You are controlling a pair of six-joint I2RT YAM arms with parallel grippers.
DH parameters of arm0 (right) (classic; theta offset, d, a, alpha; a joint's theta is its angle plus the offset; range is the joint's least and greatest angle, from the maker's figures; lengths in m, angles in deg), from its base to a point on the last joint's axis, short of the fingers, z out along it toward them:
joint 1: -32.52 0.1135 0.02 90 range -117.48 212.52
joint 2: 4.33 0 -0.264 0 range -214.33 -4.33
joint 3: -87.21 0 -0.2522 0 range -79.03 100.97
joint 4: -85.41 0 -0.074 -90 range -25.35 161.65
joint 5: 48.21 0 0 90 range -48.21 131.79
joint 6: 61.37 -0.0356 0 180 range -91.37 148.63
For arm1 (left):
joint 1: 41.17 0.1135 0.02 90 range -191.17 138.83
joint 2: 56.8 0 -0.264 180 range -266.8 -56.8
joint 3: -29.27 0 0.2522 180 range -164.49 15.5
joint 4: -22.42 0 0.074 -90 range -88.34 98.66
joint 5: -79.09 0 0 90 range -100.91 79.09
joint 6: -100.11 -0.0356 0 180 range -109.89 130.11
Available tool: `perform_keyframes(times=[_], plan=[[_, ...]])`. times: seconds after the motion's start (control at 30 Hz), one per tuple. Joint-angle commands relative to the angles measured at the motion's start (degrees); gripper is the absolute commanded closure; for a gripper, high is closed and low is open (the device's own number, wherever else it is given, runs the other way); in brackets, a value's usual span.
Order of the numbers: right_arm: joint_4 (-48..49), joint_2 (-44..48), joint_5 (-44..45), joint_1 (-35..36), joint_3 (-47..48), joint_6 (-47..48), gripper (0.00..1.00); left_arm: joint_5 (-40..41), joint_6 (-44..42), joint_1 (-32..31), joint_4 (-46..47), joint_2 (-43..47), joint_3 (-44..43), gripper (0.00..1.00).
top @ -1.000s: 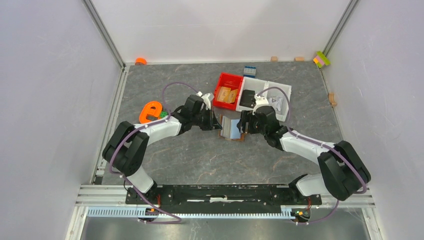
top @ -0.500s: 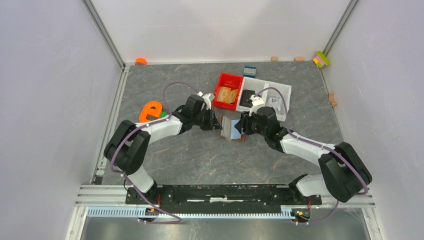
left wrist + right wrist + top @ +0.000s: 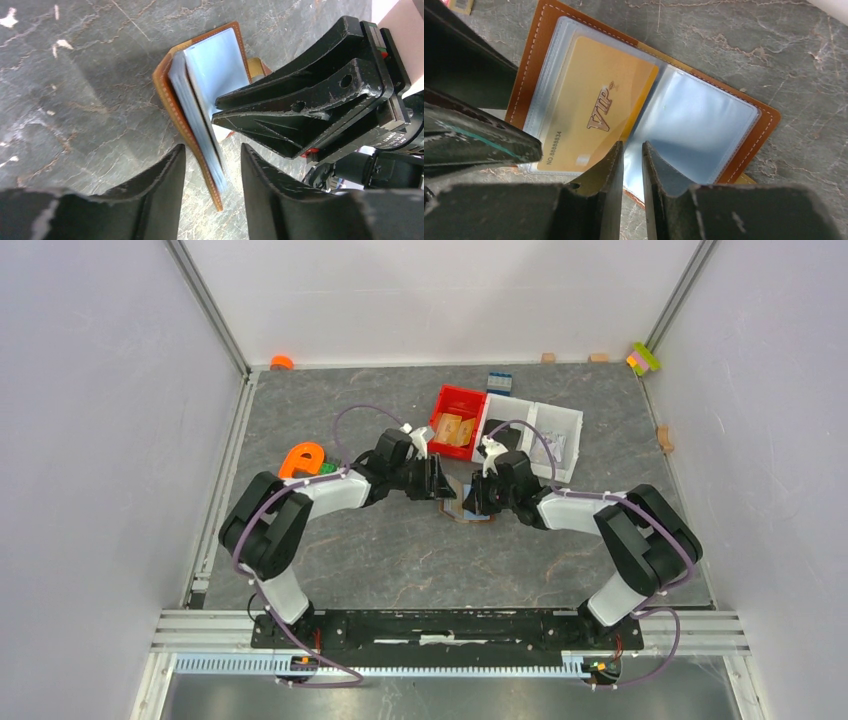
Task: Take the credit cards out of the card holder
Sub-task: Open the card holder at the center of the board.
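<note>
The brown card holder (image 3: 463,504) lies open mid-table between both grippers. In the right wrist view its cover (image 3: 526,65) holds clear sleeves. One sleeve carries an orange-tan credit card (image 3: 594,110) marked VIP, beside a pale silvery-blue page (image 3: 694,120). My right gripper (image 3: 632,145) stands over the fold between them, its jaws a narrow slit apart. In the left wrist view the holder (image 3: 167,95) stands on edge, partly folded. My left gripper (image 3: 213,148) is open, with the holder's lower edge in the gap touching neither finger. The right gripper's fingers (image 3: 300,100) press in from the right.
Behind the grippers stand a red bin (image 3: 447,400) with tan items and a white tray (image 3: 566,418) with a black item (image 3: 497,435). An orange letter shape (image 3: 300,460) lies to the left. Small blocks (image 3: 643,358) sit along the back wall.
My left gripper has opened off the card holder. My right gripper has moved left over the holder while its jaws narrowed from wide to a slit.
</note>
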Motion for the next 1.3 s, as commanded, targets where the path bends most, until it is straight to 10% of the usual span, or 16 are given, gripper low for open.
perform_keyframes(times=[0.0, 0.17, 0.47, 1.27], plan=[[0.75, -0.84, -2.12, 0.03, 1.49, -0.97, 0.76, -5.25, 0.69, -0.35, 7.08, -2.47, 0.1, 0.45], [1.2, -0.7, -2.98, 0.06, 1.24, -1.63, 0.76, -4.87, 0.67, -0.22, 6.73, -4.27, -0.71, 0.45], [6.72, 6.14, -5.43, -3.18, -4.41, -4.88, 0.76, -7.66, 2.9, 1.31, 11.36, -2.86, 1.22, 0.96], [23.87, 26.68, -22.64, -8.3, -14.07, -12.75, 0.69, -19.36, 19.67, 2.97, 55.83, 12.73, 18.23, 0.98]])
